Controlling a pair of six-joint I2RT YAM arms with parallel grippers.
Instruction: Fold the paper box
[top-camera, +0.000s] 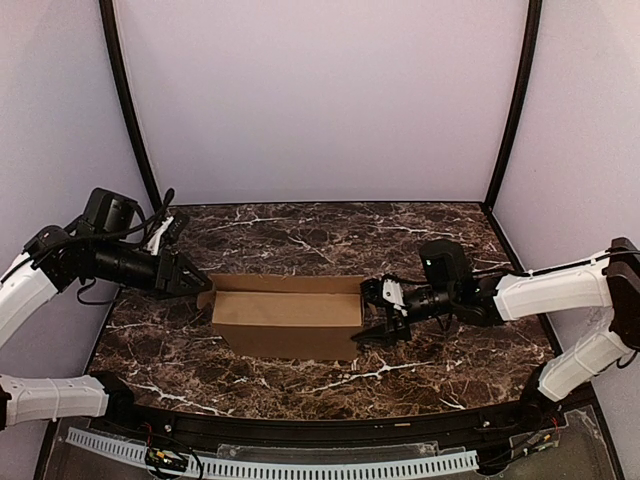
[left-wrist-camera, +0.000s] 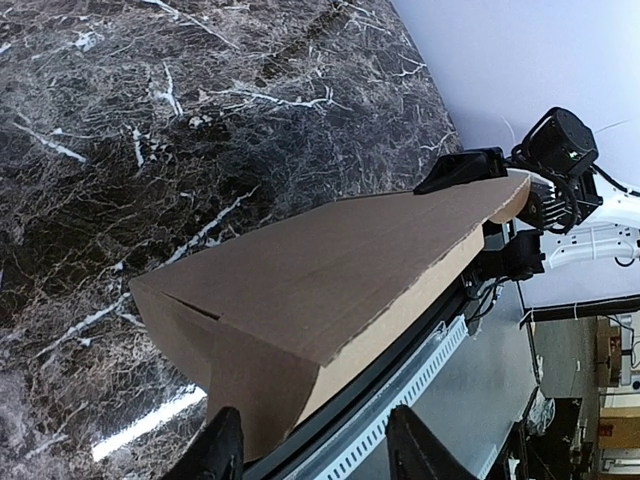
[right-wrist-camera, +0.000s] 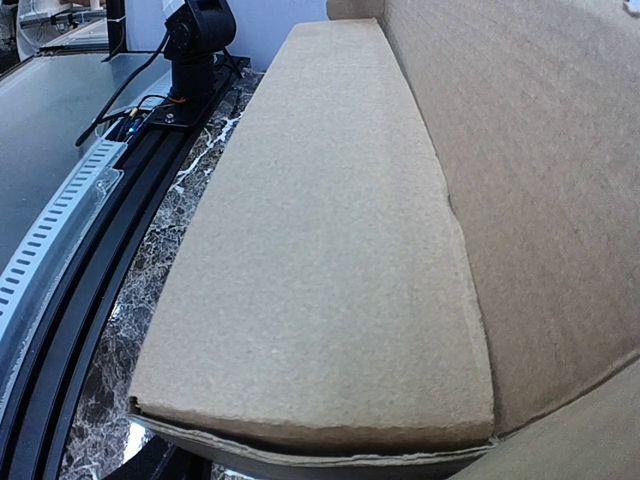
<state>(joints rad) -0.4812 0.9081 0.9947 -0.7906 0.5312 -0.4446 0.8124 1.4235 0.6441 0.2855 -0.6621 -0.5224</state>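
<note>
Partly folded box (top-camera: 285, 318) sits mid-table (top-camera: 300, 235), front wall up, top open. L gripper (top-camera: 198, 284) is at box's L end. In the wrist view its fingers (left-wrist-camera: 222, 450) are apart and straddle the end corner, one against the cardboard, the other w/ a gap, so not clamped. R gripper (top-camera: 373, 312) is at box's R end, fingers spread either side of that end; can't tell if it's gripping or just bracketing. R wrist cam shows mostly the box's upward-facing panel, close up.
</note>
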